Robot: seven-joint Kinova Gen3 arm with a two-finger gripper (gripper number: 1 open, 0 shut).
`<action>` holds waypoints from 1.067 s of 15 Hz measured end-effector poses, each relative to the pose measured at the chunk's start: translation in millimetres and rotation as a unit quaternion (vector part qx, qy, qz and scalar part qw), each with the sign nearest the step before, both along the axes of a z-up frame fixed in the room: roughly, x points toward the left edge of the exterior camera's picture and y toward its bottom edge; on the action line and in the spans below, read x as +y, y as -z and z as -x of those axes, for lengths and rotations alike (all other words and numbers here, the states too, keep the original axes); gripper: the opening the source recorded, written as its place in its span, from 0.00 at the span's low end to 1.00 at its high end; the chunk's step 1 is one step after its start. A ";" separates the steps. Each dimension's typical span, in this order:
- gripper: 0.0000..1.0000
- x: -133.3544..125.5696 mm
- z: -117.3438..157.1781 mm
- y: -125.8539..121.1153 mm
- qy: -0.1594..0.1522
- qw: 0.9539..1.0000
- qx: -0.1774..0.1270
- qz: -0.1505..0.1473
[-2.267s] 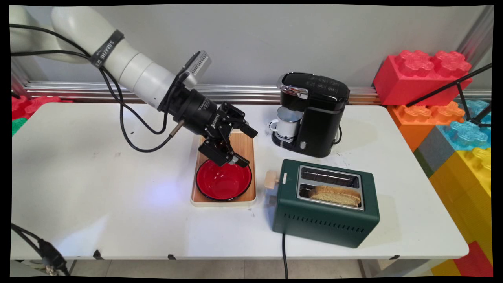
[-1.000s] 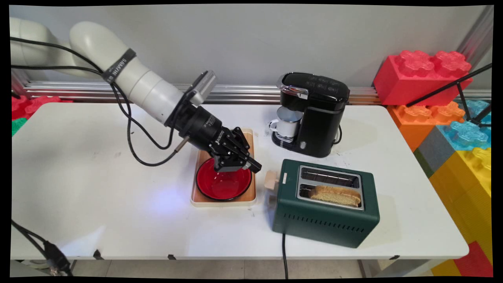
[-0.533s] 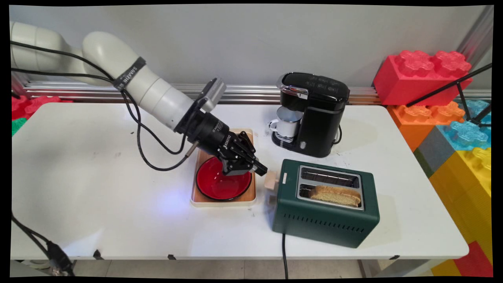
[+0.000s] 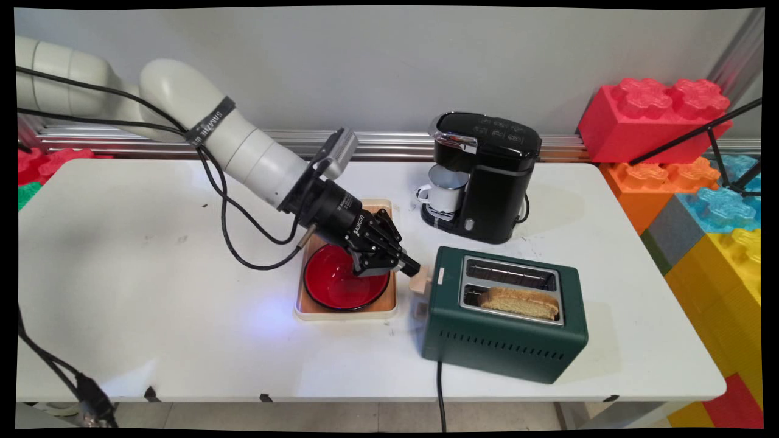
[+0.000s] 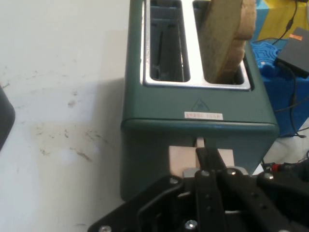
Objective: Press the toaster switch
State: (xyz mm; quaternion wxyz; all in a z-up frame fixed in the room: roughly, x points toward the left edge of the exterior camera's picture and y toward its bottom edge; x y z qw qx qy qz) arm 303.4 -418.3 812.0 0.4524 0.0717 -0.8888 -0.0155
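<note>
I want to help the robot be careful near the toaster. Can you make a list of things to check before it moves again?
1. Black two-finger gripper shut: ok, fingers together in the hand view.
2. Fingertips at the pale wooden lever of the dark green toaster: ok; whether they press it, cannot tell.
3. Slice of brown bread standing in the toaster's near slot: ok.
4. Far slot empty: ok.
5. Red round bowl on the wooden tray, beneath the gripper: ok, untouched.
6. Black toaster cord plugged in: cannot tell, it leaves the picture.
</note>
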 end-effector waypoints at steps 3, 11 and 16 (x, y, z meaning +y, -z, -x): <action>0.00 -0.6 3.6 2.7 -0.001 1.000 0.000 -0.001; 0.00 -3.6 11.5 8.9 -0.003 1.000 -0.005 0.001; 0.00 -4.4 15.2 13.3 0.002 1.000 -0.013 0.002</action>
